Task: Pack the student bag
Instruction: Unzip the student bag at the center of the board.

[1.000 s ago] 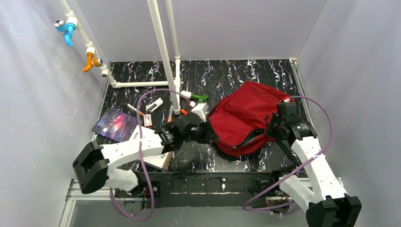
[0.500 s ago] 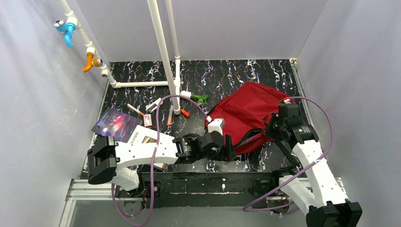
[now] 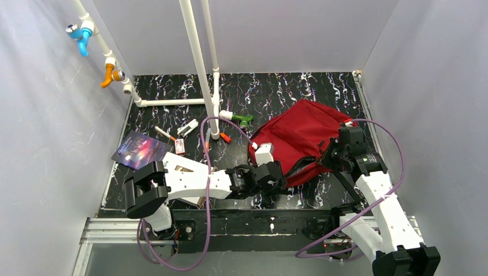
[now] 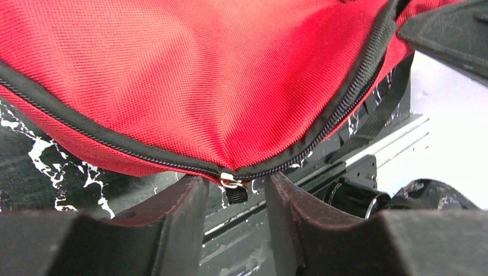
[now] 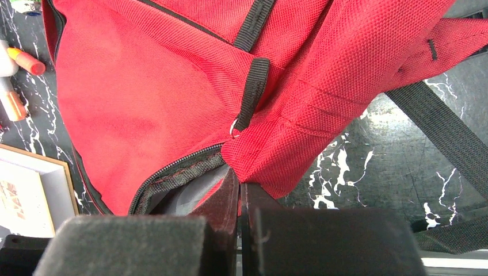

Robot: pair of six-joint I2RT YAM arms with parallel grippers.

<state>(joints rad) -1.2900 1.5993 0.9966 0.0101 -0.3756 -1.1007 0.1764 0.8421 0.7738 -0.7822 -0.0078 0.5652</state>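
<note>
Packing has hardly begun, by the look of it: your book point(image 3: 138, 150), a pen point(image 3: 164, 133) and an orange marker point(image 3: 225, 137) lie out on the worktop point(image 3: 276, 92), apart from the student bag point(image 3: 299, 135), and nothing shows inside it. The bag sits slumped at the worktop's right, dark red with black zipper trim, its mouth partly unzipped onto grey lining point(image 5: 190, 192). Your right pincer point(image 5: 239, 184) is clamped tight on the fabric edge beside that gap. Your left pincer point(image 4: 236, 195) stands partly open, jaws either side of the zipper pull point(image 4: 232, 185), not gripping it. Widening the mouth looks like your step in hand.
</note>
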